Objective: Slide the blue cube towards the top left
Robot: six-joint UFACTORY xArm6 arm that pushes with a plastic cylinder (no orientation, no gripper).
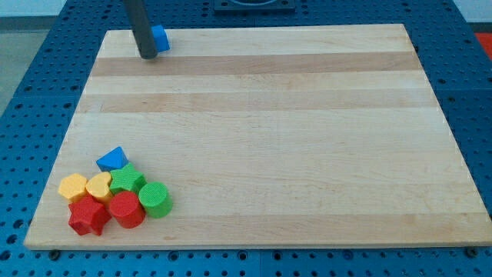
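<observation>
wooden board [269, 138], blue cube [160, 37], clustered blocks [111, 196]

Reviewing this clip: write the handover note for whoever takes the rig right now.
My tip sits at the board's top left, against the view's left side of the blue cube, partly hiding it.
Done: the cube is already near the top-left corner of the wooden board.
Left: little, at most a small nudge.
The other blocks sit clustered at the bottom left, away from the tip.

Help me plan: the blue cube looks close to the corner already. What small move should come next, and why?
Probably one short nudge toward the view's left. The blue cube sits at the board's top edge, not quite in the corner, and my tip is on its left, so it must first circle to the cube's right.
</observation>
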